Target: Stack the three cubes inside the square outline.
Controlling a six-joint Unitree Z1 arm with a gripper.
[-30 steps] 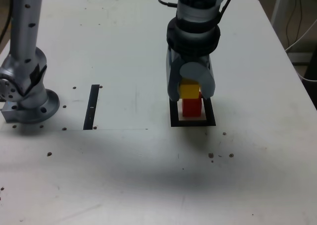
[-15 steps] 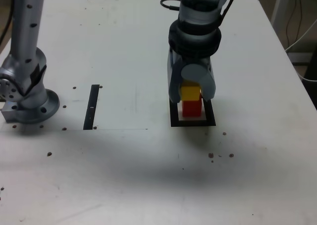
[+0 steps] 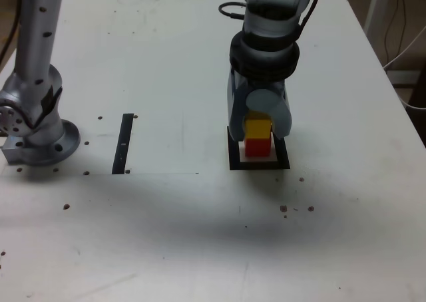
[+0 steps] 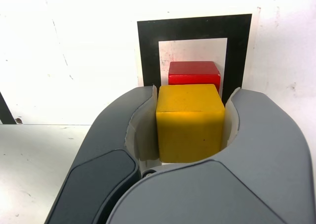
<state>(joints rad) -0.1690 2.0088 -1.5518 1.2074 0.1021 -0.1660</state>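
1. My claw [image 4: 190, 130] was clamped on the yellow cube [image 4: 189, 123], one pad pressed on each side face, so I judged it would go down level.
2. The red cube [image 4: 194, 74] sat inside the square outline [image 3: 259, 163] on the worktop [image 3: 166, 62]; I had the yellow one directly above it, apparently resting on it or just short of it.
3. I could not see a green cube in either view.
4. A narrow black strip [image 3: 124, 143] lay well apart from the outline.
5. I could read no labels or writing anywhere.
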